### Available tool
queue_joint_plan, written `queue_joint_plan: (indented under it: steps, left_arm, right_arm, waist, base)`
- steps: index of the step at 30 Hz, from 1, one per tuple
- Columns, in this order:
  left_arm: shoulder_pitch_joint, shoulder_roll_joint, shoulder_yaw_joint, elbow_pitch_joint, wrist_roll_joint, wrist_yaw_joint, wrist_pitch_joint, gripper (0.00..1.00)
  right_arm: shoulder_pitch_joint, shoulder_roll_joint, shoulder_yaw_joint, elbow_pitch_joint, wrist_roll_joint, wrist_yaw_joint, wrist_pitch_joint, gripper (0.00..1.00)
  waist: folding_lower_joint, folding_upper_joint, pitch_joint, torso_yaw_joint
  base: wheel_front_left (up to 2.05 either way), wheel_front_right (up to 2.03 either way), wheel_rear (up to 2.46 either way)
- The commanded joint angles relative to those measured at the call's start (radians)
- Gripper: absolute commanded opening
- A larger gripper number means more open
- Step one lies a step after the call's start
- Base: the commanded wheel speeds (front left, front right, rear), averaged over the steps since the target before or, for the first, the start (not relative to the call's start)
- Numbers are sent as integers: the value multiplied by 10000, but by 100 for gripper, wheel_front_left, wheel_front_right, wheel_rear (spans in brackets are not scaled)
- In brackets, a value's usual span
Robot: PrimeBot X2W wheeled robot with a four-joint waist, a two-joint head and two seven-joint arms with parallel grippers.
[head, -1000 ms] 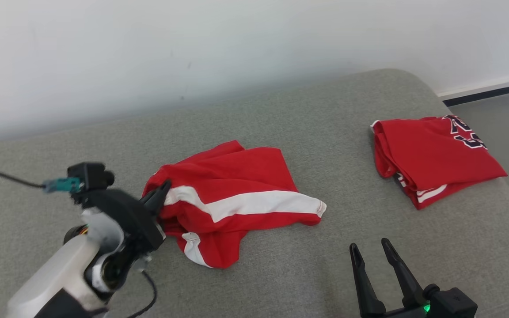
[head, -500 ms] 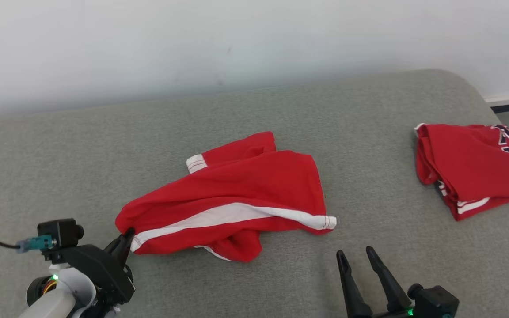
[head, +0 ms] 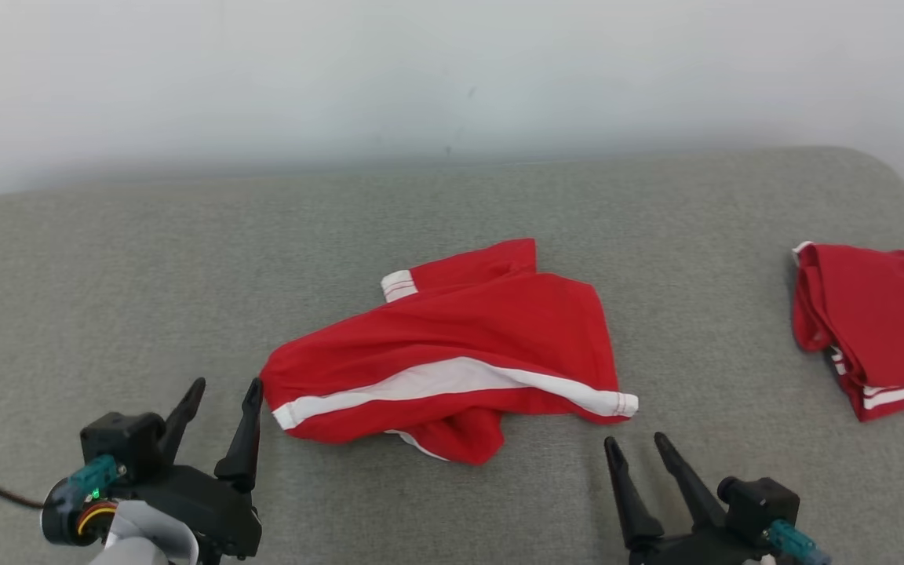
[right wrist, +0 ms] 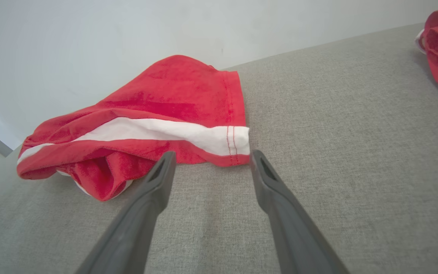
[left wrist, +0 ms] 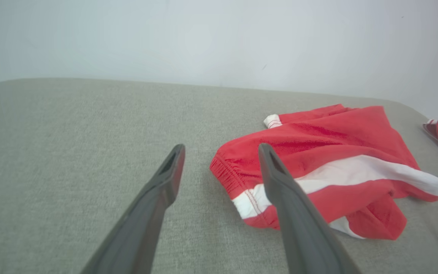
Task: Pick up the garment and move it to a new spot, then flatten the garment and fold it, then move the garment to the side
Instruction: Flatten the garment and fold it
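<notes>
Two grippers are held low near the front edge of the grey padded surface (head: 185, 259), each with its fingers spread apart and nothing between them. The red garment (head: 452, 353), a pair of shorts with a white side stripe, is laid crumpled about the middle of the surface, well apart from a second red garment (head: 868, 322) at the right edge. The left gripper (head: 227, 383) is set just beside the elastic waistband (left wrist: 226, 177); the right gripper (head: 634, 439) is pointed at the white-striped leg hem (right wrist: 238, 140). Flattening is judged to be the step in hand. It is best done if waistband and hem are pinched at their outer ends and drawn apart along the front edge until the stripe is pulled straight. The bunched leg (head: 460, 435) tucked underneath should be freed and spread before any fold is made, lest a lump be pressed in.
</notes>
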Motion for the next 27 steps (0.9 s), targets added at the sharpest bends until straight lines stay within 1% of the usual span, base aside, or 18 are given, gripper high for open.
queue_joint_plan:
  steps: [1, 4, 5, 6, 7, 9, 13, 16, 19, 20, 27]
  left_arm:
    - [317, -43, 244, -279, 423, 216, -56, 100]
    - [1253, -455, 1243, -1177, 1354, 719, -48, 100]
    - [1554, -587, 1587, -1494, 1776, 860, -50, 100]
    - [2155, -909, 2199, -2060, 2470, 1072, -50, 100]
    - [2461, -1059, 2436, -2283, 2884, 1148, -53, 100]
    - [3022, -1349, 2910, -2572, 3535, 1137, -54, 100]
    - [3835, -1981, 3523, -2827, 4637, 986, -55, 100]
    - [4272, -2421, 3781, -2884, 5265, 797, -54, 100]
    - [4565, -2781, 3944, -2786, 5745, 563, -54, 100]
    - [4672, -2917, 3981, -2693, 6057, 408, -56, 100]
    - [4750, -3313, 4359, -2454, 6596, -79, -57, 100]
  right_arm:
    - [-138, -9, -94, 100, -76, -27, 0, 100]
    - [-324, -6, -419, 360, -182, -27, -1, 100]
    - [-382, -43, -518, 442, -224, -27, 0, 100]
    - [-472, -99, -720, 642, -300, -27, 0, 100]
    - [-524, -121, -796, 741, -366, -27, 0, 100]
    - [-642, -177, -919, 946, -457, -27, 0, 100]
    - [-823, -291, -961, 1350, -541, -27, 0, 100]
    - [-926, -356, -1029, 1581, -558, -27, -1, 100]
    - [-912, -391, -1161, 1792, -565, -27, -1, 100]
    - [-918, -400, -1242, 1893, -589, -27, -1, 100]
    - [-1226, -365, -1389, 2401, -413, -27, -1, 100]
  waist:
    - [0, -1, -35, 219]
    - [0, -1, -47, 487]
    - [0, -1, -52, 568]
    - [0, -1, -53, 755]
    - [0, -1, -59, 835]
    - [0, -1, -68, 978]
    - [0, -1, -120, 1222]
    - [0, -1, -186, 1358]
    - [0, -1, -261, 1482]
    - [0, -1, -293, 1523]
    - [0, -1, -262, 1560]
  base:
    - [0, 0, 0]
    - [0, 0, 0]
    - [0, 0, 0]
    - [0, 0, 0]
    - [0, 0, 0]
    - [0, 0, 0]
    - [0, 0, 0]
    - [0, 0, 0]
    - [0, 0, 0]
    - [0, 0, 0]
    - [0, 0, 0]
